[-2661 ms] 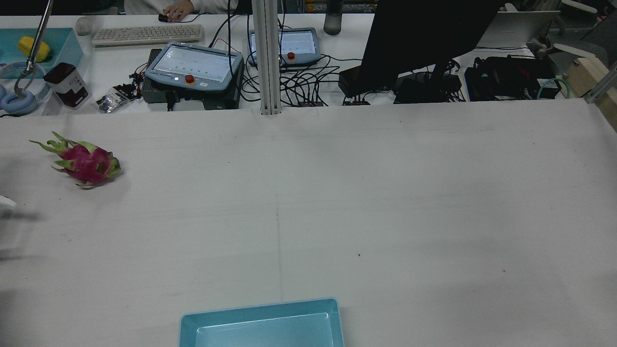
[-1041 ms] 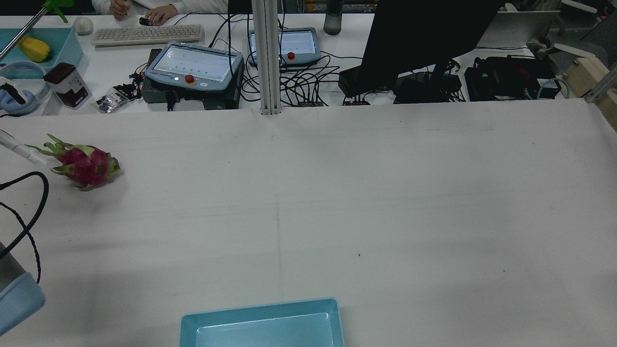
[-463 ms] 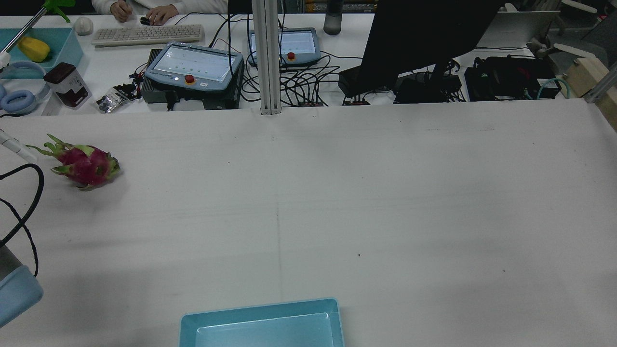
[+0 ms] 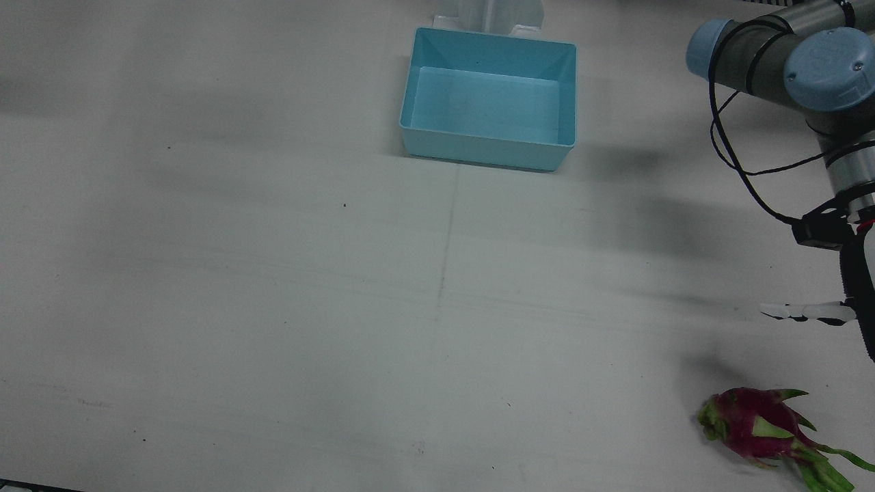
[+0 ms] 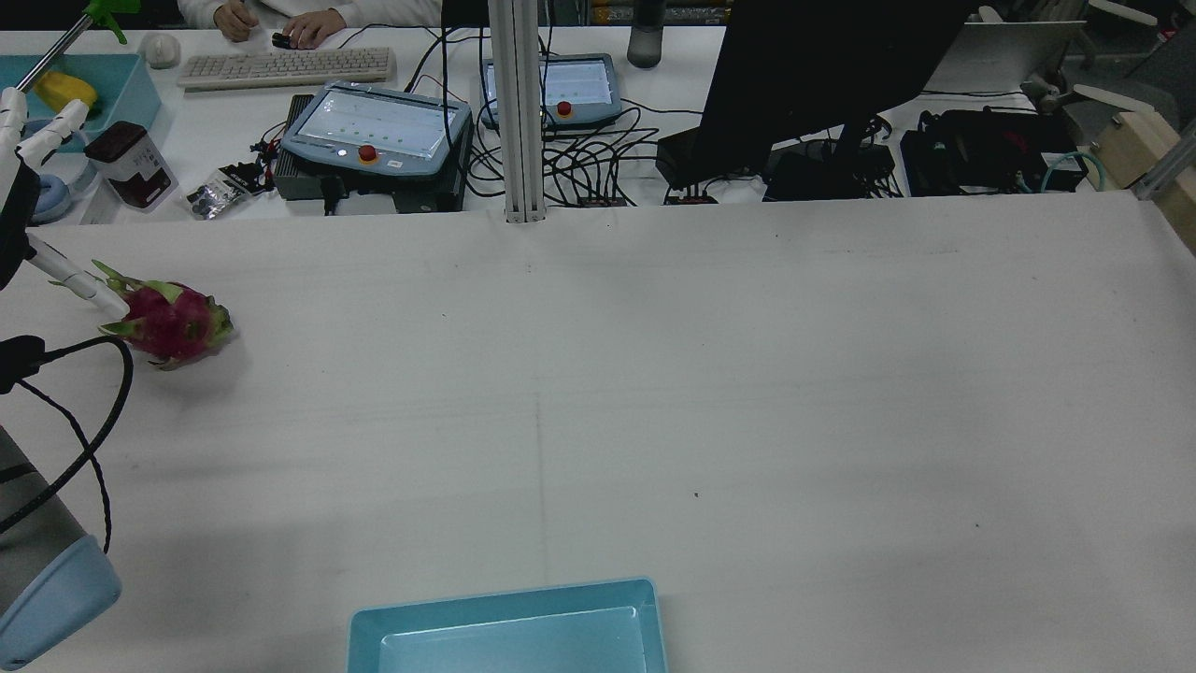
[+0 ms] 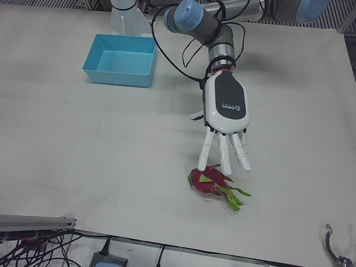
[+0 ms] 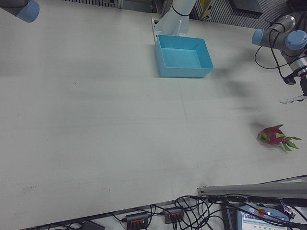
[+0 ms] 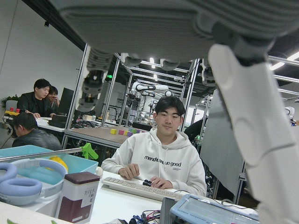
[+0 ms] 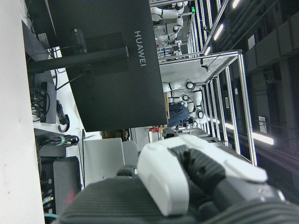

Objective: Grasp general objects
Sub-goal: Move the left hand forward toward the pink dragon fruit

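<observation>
A pink dragon fruit (image 6: 210,181) with green scales lies near the table's operator-side edge; it also shows in the front view (image 4: 755,425), the rear view (image 5: 171,322) and the right-front view (image 7: 273,135). My left hand (image 6: 225,119) is open with its fingers (image 6: 229,151) spread. It hovers just above and behind the fruit, pointing level and holding nothing. In the rear view one finger (image 5: 79,283) crosses the fruit's leafy end. My right hand (image 9: 187,186) shows only in its own view, too close to tell how it stands.
An empty light-blue bin (image 4: 484,149) stands at the robot's side of the table, mid-width, and shows in the rear view (image 5: 505,603). Behind the far edge are teach pendants (image 5: 378,126), cables, a keyboard, a jar (image 5: 129,164) and a seated person (image 8: 161,156).
My left arm and hand have come in from the rear view's left edge toward the dragon fruit. The hand now stands spread over its leafy end. The fruit has barely moved.
</observation>
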